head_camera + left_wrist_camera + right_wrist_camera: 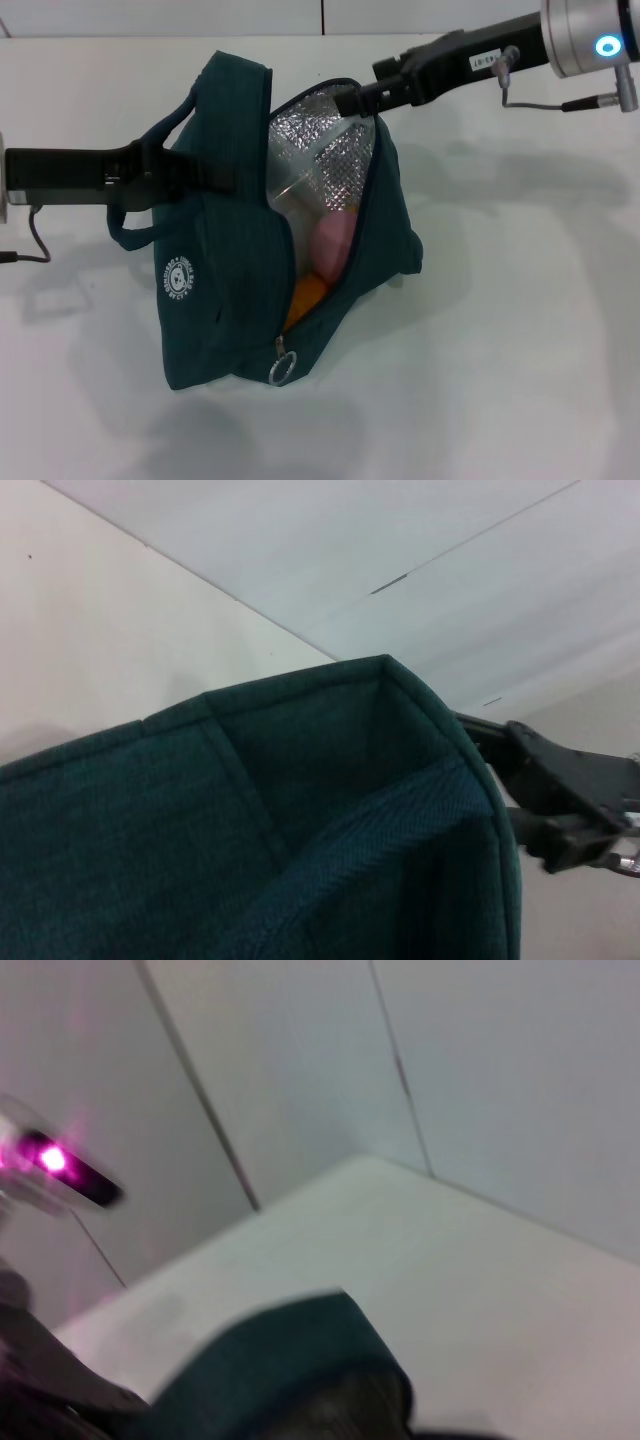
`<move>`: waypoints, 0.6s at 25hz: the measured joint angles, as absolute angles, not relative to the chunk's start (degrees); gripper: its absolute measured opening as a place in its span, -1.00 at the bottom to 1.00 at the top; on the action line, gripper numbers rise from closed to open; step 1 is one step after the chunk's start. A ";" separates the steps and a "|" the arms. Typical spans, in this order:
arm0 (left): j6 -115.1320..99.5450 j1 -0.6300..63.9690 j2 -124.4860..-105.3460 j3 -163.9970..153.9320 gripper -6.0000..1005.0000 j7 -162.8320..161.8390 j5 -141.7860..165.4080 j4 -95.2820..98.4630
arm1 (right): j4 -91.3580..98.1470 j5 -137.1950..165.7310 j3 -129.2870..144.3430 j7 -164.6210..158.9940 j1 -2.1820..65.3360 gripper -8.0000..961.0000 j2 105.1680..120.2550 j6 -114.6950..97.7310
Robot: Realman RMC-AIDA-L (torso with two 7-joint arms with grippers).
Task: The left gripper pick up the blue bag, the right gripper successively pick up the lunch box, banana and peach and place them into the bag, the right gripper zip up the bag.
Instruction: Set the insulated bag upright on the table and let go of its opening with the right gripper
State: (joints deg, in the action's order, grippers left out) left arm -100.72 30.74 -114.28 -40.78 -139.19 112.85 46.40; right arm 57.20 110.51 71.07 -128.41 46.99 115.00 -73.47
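White tabletop point(520, 330), pale wall panels behind. Blue bag point(215, 300) mid-table, tilted, mouth open, foil lining showing. Inside bag: lunch box point(295, 190) uppermost, peach point(333, 243) below it, banana point(305, 292) orange-yellow nearest zipper pull point(284, 368). Left gripper point(175, 172) at bag's handle side, clamped on fabric or strap, holding bag up. Right gripper point(352, 100) at bag's upper rim, fingertips at open zipper edge; fingers spread open. Loading seemingly done; zipping left, zipper fully open.
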 joint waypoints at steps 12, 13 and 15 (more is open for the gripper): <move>-100.66 30.72 -114.34 -40.78 -0.90 -138.51 112.85 46.41 | 57.51 119.81 71.63 -135.24 48.07 0.75 115.13 -75.54; -100.66 30.79 -114.34 -40.78 -0.90 -138.51 112.85 46.41 | 57.57 119.96 71.63 -135.32 48.29 0.75 115.14 -76.07; -100.64 30.96 -114.34 -40.78 -0.90 -138.51 112.85 46.41 | 57.55 120.24 71.67 -135.68 48.72 0.75 115.21 -76.72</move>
